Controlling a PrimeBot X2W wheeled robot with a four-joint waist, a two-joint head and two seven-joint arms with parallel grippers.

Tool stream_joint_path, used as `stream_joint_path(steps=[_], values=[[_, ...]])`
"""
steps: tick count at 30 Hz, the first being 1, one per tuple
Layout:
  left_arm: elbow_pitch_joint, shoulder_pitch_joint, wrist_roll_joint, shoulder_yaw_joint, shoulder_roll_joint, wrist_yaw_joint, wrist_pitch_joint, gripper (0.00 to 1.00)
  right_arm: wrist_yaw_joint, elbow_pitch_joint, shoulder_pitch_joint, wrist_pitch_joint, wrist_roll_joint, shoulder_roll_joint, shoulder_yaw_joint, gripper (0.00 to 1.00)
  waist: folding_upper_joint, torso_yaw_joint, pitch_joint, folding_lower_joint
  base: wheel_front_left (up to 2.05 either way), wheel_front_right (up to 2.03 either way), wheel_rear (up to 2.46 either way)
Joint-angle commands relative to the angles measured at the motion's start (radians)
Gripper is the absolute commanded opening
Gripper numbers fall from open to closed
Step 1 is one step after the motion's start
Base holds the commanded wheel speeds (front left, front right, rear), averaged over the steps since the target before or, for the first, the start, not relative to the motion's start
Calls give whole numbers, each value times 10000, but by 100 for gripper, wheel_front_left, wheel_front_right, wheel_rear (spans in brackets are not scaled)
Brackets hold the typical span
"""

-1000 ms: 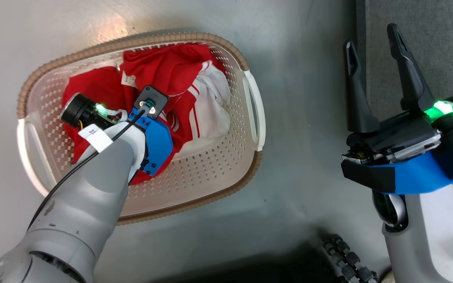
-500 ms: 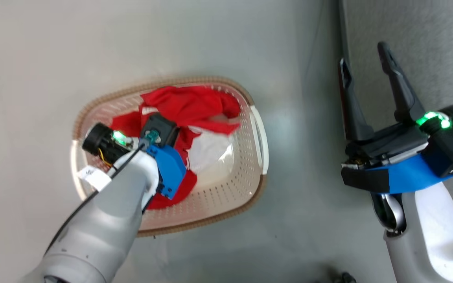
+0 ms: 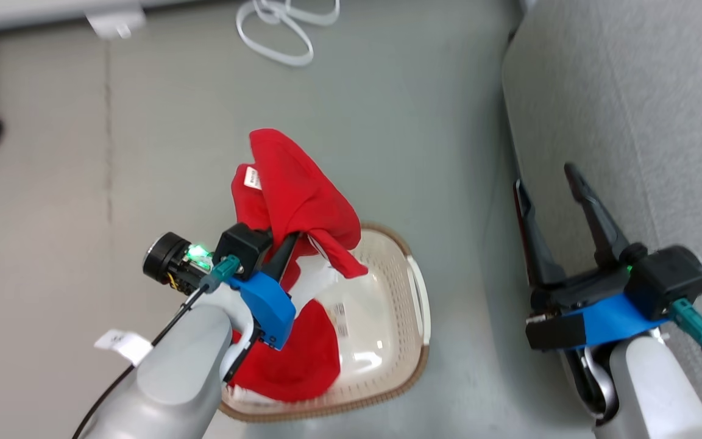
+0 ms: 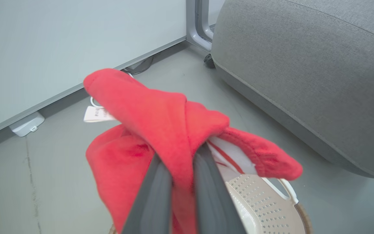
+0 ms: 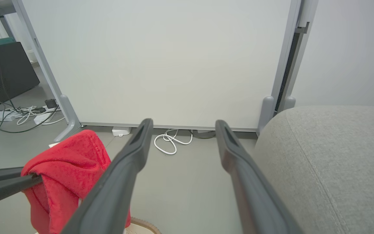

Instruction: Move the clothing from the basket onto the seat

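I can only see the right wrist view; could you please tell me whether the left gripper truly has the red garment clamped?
Observer: Yes. In the left wrist view the left gripper is shut on the red garment, with fabric pinched between its fingers and draped over them.
Operator: Thank you. Is anything lying in the basket?
Observer: The head view shows more red fabric lying in the basket beneath the left arm; whether it is a separate garment, I cannot tell.
Operator: And where is the right gripper relative to the seat?
Observer: In the head view, the right gripper hovers open at the seat's edge, on the basket's right.
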Motion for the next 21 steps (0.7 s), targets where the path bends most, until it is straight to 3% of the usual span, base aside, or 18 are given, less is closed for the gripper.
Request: stream_joint_path(steps=[1,12,21], values=[[-412,299,148,205,95,83,-49,0,5,100,290,-35,80,15,-7,100,-1,341,-1276,3,0,0,0],[-2876,1313,867,1401,36,201,-50,0,5,490,1316,-36,208,174,21,100,-1,519,-3275,3,0,0,0],[-4122,737,1408,1479,-289,76,-51,0,5,622,1803,-36,236,289,198,100,-1,597,-4026,3,0,0,0]])
